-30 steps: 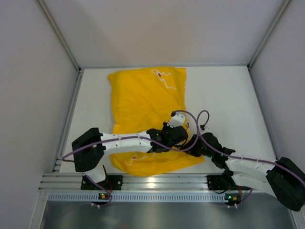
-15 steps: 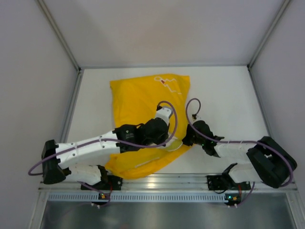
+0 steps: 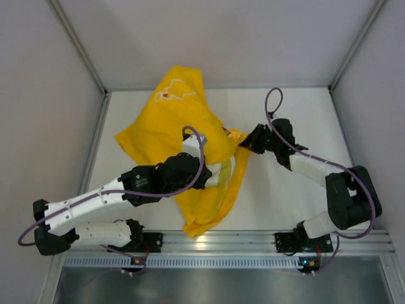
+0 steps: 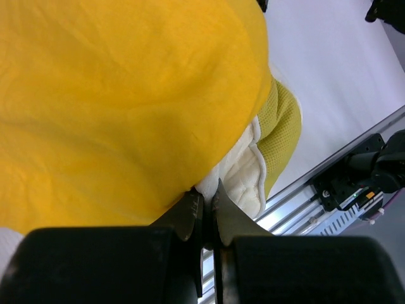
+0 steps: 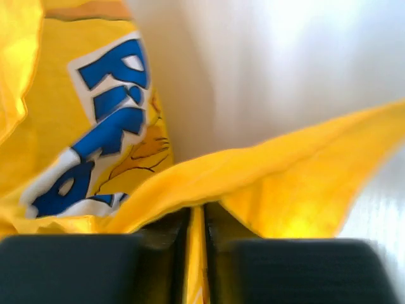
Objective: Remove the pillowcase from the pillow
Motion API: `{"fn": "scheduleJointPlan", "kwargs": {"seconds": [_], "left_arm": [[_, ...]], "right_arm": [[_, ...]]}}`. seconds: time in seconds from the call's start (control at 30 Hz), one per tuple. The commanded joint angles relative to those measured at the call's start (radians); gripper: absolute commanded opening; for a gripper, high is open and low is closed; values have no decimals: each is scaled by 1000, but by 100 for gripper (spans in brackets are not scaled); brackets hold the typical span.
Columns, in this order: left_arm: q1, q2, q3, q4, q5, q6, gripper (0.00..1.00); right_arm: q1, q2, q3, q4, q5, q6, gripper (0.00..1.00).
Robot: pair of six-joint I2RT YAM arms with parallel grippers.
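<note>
The bright yellow pillowcase (image 3: 171, 126) is bunched and lifted over the middle of the table, its white outline print toward the back wall. A cream corner of the pillow (image 3: 223, 172) pokes out of its open end. My left gripper (image 3: 205, 176) is shut on that cream corner; the left wrist view shows the jaws (image 4: 207, 193) pinching the padded pillow (image 4: 243, 174) under the pillowcase (image 4: 126, 95). My right gripper (image 3: 249, 143) is shut on the pillowcase's edge; the right wrist view shows the fabric (image 5: 266, 177) between the jaws (image 5: 197, 221) and blue lettering (image 5: 107, 126).
The white table (image 3: 297, 202) is boxed in by grey walls on the left, back and right. An aluminium rail (image 3: 209, 242) with the arm bases runs along the near edge and also shows in the left wrist view (image 4: 329, 190).
The right gripper has moved straight back, pulling the pillowcase's edge. The left gripper has risen with the pillow corner. The bundle has lifted and turned toward the back left.
</note>
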Motion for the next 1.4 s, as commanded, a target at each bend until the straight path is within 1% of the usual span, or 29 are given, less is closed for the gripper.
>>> {"fn": "scheduleJointPlan", "kwargs": {"seconds": [0.0, 0.03, 0.1, 0.13, 0.2, 0.23, 0.3, 0.33, 0.4, 0.43, 0.47, 0.57, 0.67, 0.7, 0.8, 0.83, 0.9, 1.0, 1.17, 1.37], "left_arm": [[-31, -20, 26, 21, 120, -19, 0], [-30, -4, 30, 35, 116, -12, 0], [-16, 49, 36, 65, 106, 14, 0], [-7, 69, 39, 94, 106, 28, 0], [24, 118, 42, 131, 108, 36, 0], [34, 143, 40, 177, 112, 42, 0], [74, 163, 40, 223, 141, 44, 0], [91, 171, 43, 264, 151, 47, 0], [128, 197, 71, 286, 158, 50, 0], [137, 215, 85, 295, 157, 54, 0], [149, 226, 100, 306, 160, 59, 0], [157, 269, 174, 308, 165, 74, 0], [160, 313, 236, 300, 172, 93, 0], [163, 322, 247, 299, 174, 96, 0], [183, 371, 273, 297, 194, 94, 0], [189, 376, 280, 297, 204, 93, 0], [193, 392, 281, 299, 205, 91, 0], [193, 398, 275, 299, 194, 84, 0], [193, 413, 284, 297, 192, 80, 0], [193, 447, 313, 299, 198, 83, 0]], "right_arm": [[-87, 24, 86, -102, 155, -138, 18], [-81, -5, 90, -121, 142, -169, 40], [-64, -56, 71, -180, 118, -186, 50], [-63, -124, 27, -188, 113, -189, 60], [-61, -217, -54, -204, 101, -192, 69], [-61, -314, -79, -213, 107, -197, 77], [-59, -408, -111, -277, 116, -216, 82], [-59, -495, -137, -340, 114, -232, 84], [-59, -609, -178, -383, 118, -230, 85], [-59, -636, -191, -412, 104, -229, 84], [-59, -659, -200, -425, 44, -226, 84], [-44, -732, -248, -461, -42, -172, 82], [-21, -815, -269, -541, -28, -166, 81], [-20, -861, -278, -544, -39, -175, 80], [-18, -904, -295, -517, -121, -201, 78], [-15, -903, -294, -514, -172, -210, 78], [-16, -889, -277, -511, -209, -221, 78], [-13, -880, -259, -486, -205, -163, 78], [-3, -808, -240, -460, -234, -96, 77], [52, -771, -211, -440, -191, -48, 77]]}}
